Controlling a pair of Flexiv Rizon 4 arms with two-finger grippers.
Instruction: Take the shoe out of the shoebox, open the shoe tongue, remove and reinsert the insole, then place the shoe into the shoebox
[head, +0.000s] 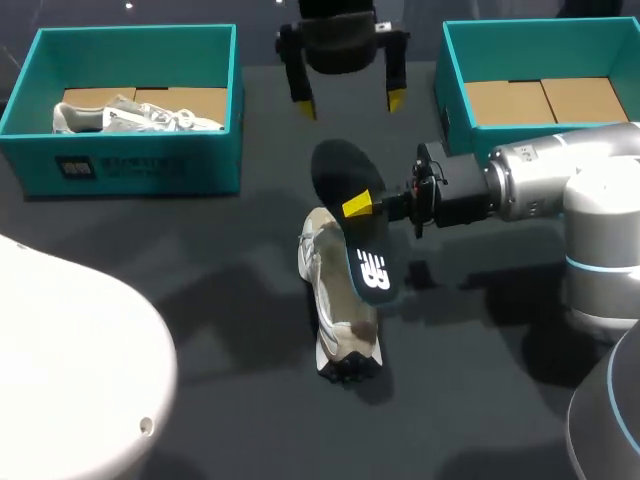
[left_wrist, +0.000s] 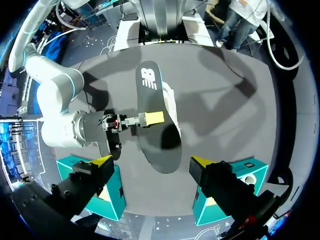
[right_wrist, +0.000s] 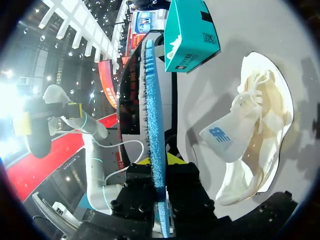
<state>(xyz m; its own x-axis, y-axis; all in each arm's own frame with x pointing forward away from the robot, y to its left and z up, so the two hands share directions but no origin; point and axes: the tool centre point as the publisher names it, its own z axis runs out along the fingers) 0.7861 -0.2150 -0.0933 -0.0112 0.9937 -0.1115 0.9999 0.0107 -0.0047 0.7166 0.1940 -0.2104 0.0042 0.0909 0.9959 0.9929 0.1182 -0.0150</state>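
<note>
Here the right jaws are clamped on the insole, holding it clear above the shoe at the centre of the bench, likely lined up for reinsertion. The left jaws hang apart at twelve o'clock, free to steady the shoe. The empty shoebox waits at two o'clock; the other shoebox, at ten, holds a spare shoe.

light: bright, from overhead | shadows: soft dark patches on table beside shoe | glare: whitens one side, right wrist view
</note>
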